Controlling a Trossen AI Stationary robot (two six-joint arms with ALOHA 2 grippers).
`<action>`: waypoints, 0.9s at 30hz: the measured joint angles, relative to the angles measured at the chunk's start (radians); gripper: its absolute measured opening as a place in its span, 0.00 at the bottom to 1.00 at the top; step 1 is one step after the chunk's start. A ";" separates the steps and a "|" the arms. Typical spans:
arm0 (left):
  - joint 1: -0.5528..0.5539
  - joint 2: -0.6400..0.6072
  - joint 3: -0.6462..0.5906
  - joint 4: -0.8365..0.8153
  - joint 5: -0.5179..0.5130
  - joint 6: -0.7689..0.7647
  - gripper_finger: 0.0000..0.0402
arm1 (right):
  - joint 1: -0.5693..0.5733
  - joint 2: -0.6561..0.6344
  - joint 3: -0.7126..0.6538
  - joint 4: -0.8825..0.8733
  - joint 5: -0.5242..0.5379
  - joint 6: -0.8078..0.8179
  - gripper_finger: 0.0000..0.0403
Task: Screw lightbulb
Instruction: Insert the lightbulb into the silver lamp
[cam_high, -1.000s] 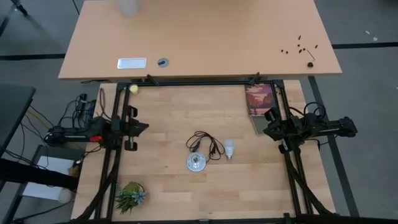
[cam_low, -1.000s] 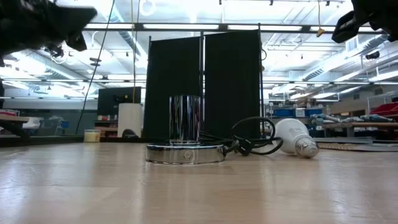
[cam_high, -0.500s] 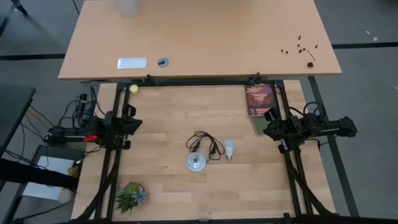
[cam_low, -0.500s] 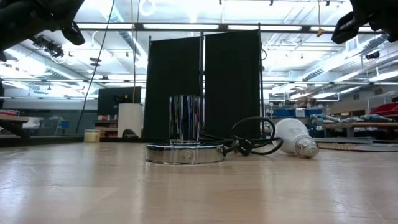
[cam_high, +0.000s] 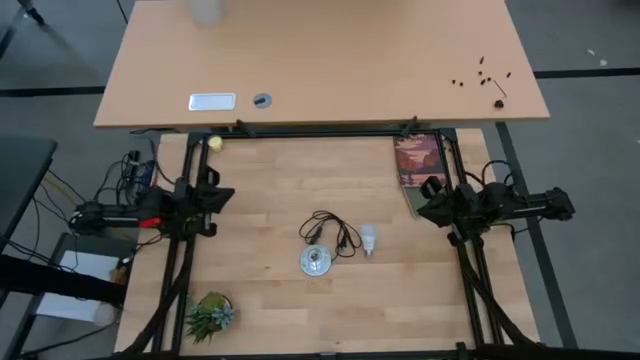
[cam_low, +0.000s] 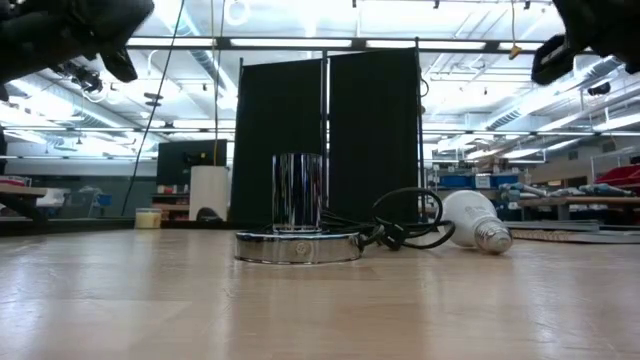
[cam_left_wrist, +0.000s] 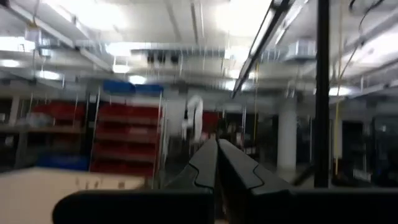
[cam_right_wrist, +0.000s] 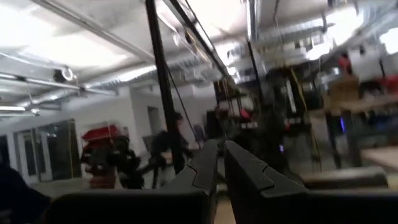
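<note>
Your lightbulb lies on its side mid-table, beside the socket disc and its black cord. Left end effector: closed, empty, at the left edge. Right end effector: closed, empty, at the right edge.

- An industrial lab or workshop hall: the open ceiling with bare pipes and long strip lights spans the whole room.
- Red storage racks line the far wall under that ceiling.
- Workbenches loaded with gear stand right of the black folding screen.
- The pale wooden table sits inside a black metal frame, with loose cables beside it.
</note>
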 joint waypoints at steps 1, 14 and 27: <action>-0.001 0.023 0.001 -0.011 0.000 -0.005 0.05 | -0.001 0.003 0.000 -0.027 0.014 0.001 0.10; -0.002 0.568 0.222 -0.052 -0.074 -0.025 0.05 | 0.008 0.154 0.023 -0.265 0.105 0.162 0.11; -0.002 1.102 0.677 -0.281 -0.074 -0.073 0.23 | 0.110 0.498 0.104 -0.329 0.204 0.288 0.11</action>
